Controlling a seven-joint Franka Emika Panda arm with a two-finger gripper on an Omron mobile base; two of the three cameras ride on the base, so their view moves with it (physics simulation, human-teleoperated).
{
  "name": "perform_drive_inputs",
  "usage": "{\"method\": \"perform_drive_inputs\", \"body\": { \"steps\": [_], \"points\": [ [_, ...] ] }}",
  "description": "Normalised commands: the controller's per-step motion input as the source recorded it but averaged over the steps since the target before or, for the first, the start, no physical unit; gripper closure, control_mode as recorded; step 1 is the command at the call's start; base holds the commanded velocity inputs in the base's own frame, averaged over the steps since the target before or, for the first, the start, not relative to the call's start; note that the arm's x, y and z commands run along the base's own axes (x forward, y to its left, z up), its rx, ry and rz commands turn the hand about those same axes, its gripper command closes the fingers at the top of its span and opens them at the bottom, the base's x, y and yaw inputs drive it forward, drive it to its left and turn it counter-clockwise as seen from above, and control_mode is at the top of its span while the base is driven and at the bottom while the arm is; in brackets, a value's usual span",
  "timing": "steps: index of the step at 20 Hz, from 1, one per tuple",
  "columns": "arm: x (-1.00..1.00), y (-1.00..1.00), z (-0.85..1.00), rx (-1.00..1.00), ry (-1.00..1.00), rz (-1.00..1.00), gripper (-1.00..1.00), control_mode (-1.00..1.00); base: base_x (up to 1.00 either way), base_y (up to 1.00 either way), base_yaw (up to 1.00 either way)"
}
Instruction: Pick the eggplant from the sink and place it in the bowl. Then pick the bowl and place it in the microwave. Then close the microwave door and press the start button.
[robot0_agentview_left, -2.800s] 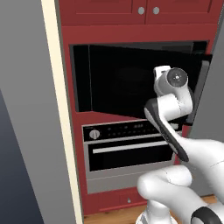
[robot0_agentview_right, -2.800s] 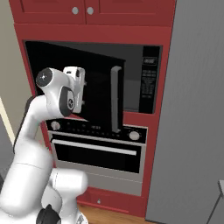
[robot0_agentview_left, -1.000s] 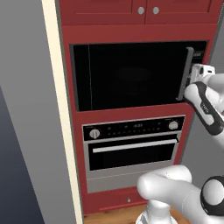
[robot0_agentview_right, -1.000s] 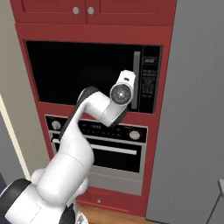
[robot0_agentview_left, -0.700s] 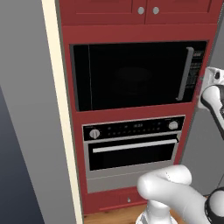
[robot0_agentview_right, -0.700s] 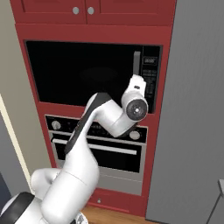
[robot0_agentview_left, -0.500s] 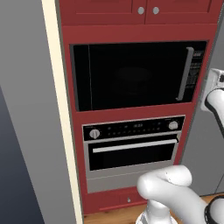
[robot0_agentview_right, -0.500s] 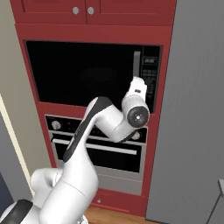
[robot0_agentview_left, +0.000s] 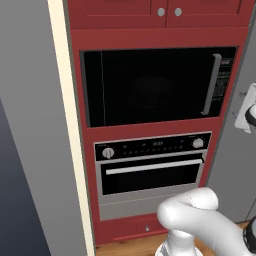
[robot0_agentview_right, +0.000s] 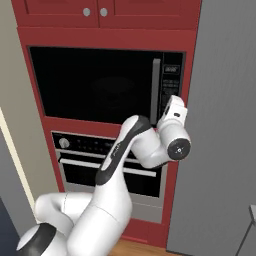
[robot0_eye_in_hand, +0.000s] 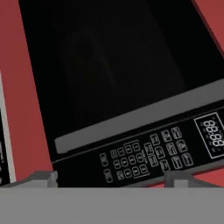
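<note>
Since the earliest pictures the microwave door (robot0_agentview_left: 150, 87) has gone from standing ajar to flush shut against the microwave (robot0_agentview_right: 107, 82), and the arm has swung from the door's middle to the right-hand side.

Microwave: set in the red cabinet surround (robot0_agentview_left: 150, 37), above the silver-fronted oven (robot0_agentview_left: 152, 170). Door handle (robot0_agentview_left: 211, 84), a grey upright bar, runs beside the button strip (robot0_agentview_right: 170, 92).

Claw (robot0_eye_in_hand: 109, 177): seen in the hand view, fingertips (robot0_eye_in_hand: 41, 178) set wide apart at the lower edge, nothing between them, pointed at the button strip with the handle crossing the view above it. In the right base view the hand sits just in front of the strip's lower part.

Bowl and eggplant: not discernible behind the dark glass.
</note>
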Motion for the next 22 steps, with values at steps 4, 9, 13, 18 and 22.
{"method": "perform_drive_inputs", "body": {
  "steps": [4,9,13,18,22],
  "points": [
    [0.26,0.02,-0.25,0.00,0.00,0.00,1.00,-1.00,0.00,0.00,0.00],
    [0.33,0.00,-0.03,0.00,-0.03,-0.02,1.00,-1.00,0.00,0.00,0.00],
    [0.54,0.00,-0.08,0.00,-0.02,-0.02,1.00,-1.00,0.00,0.00,0.00],
    [0.54,-0.05,-0.19,0.00,-0.01,0.00,1.00,-1.00,0.00,0.00,0.00],
    [0.41,-0.20,-0.22,0.00,-0.02,0.00,1.00,-1.00,0.00,0.00,0.00]
  ]
}}
